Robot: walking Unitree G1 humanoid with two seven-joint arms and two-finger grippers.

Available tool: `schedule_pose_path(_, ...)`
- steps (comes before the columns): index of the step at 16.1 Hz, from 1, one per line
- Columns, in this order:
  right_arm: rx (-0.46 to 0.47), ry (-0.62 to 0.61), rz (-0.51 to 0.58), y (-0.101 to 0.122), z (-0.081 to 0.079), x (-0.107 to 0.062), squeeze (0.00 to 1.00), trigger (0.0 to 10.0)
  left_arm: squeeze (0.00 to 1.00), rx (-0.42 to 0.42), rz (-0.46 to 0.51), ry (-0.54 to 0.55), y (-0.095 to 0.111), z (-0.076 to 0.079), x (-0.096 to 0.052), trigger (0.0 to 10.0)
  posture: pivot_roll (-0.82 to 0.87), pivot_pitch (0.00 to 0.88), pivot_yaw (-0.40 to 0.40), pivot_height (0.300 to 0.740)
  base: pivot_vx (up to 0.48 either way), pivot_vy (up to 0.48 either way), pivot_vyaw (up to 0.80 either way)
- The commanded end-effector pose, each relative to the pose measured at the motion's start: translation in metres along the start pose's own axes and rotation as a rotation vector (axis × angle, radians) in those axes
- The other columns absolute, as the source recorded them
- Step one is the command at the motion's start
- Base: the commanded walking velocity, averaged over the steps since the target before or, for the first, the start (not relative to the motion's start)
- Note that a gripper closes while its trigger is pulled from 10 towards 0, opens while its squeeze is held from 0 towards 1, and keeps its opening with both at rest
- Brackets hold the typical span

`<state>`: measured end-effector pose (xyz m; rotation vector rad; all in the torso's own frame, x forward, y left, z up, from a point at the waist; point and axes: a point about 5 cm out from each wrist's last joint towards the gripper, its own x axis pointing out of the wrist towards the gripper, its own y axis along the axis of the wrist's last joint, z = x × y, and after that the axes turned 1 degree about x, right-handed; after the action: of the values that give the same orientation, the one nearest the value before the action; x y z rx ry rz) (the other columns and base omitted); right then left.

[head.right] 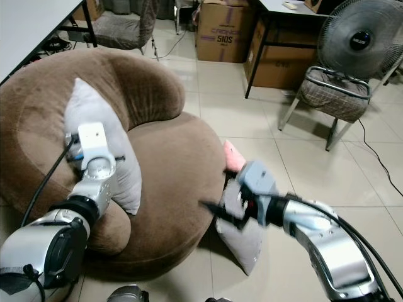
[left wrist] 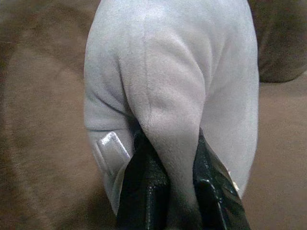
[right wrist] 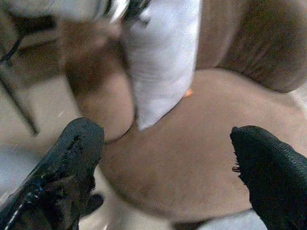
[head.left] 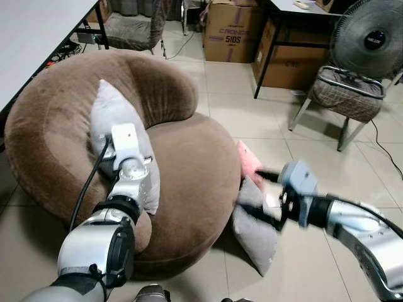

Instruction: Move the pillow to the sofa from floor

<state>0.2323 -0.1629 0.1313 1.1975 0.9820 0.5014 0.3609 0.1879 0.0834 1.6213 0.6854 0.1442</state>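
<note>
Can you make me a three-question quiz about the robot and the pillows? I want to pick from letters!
1. Where is the grey pillow that the left end effector holds?
A) on the brown sofa
B) on the chair
C) under the desk

2. How many grey pillows are there?
A) one
B) two
C) four

3. What are the right end effector's fingers doing?
A) pinching a box
B) squeezed shut
C) spread open

Answers:
1. A, the left wrist view shows brown sofa plush all around the pinched pillow.
2. B, one is on the sofa and a second grey pillow leans against the sofa's base on the floor.
3. C, the right wrist view shows a wide gap between the two black fingers.
</note>
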Motion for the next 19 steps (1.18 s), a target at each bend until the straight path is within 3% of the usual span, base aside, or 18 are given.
schedule_pose_path(1,-0.014,0.032,-0.032,-0.001,0.001,-0.002,0.0,10.0,0.0,-0.016,-0.057,0.059,-0.002,-0.01,0.004,10.0,0.01,0.0,-0.068,0.74,0.0,0.0,0.0)
schedule_pose_path(6,-0.042,0.048,-0.043,0.0,0.009,-0.004,0.0,10.0,0.0,-0.147,-0.093,0.241,0.014,-0.061,0.024,10.0,0.01,0.0,-0.069,0.74,0.0,0.0,0.0)
schedule_pose_path(7,-0.042,0.063,-0.04,0.001,0.01,-0.005,0.0,10.0,1.0,-0.168,-0.095,0.264,0.018,-0.071,0.027,10.0,0.01,0.0,-0.069,0.74,0.0,0.0,0.0)
schedule_pose_path(9,-0.037,0.102,-0.04,0.002,0.011,-0.004,0.0,10.0,1.0,-0.184,-0.094,0.261,0.024,-0.083,0.031,10.0,0.01,0.0,-0.071,0.74,0.0,0.0,0.0)
schedule_pose_path(13,-0.072,0.109,0.049,0.007,0.008,-0.008,0.0,10.0,1.0,-0.157,-0.025,0.047,0.037,-0.077,0.035,10.0,0.02,0.0,-0.074,0.74,0.0,0.0,0.0)
schedule_pose_path(16,-0.042,0.081,0.126,0.017,0.015,-0.011,0.0,10.0,1.0,-0.136,0.01,0.07,0.04,-0.092,0.037,10.0,0.02,0.0,-0.074,0.74,0.0,0.0,0.0)
schedule_pose_path(19,-0.045,0.078,0.137,0.02,0.016,-0.011,0.0,10.0,1.0,-0.142,0.077,0.051,0.05,-0.116,0.04,10.0,0.03,0.0,-0.077,0.74,0.0,0.0,0.0)
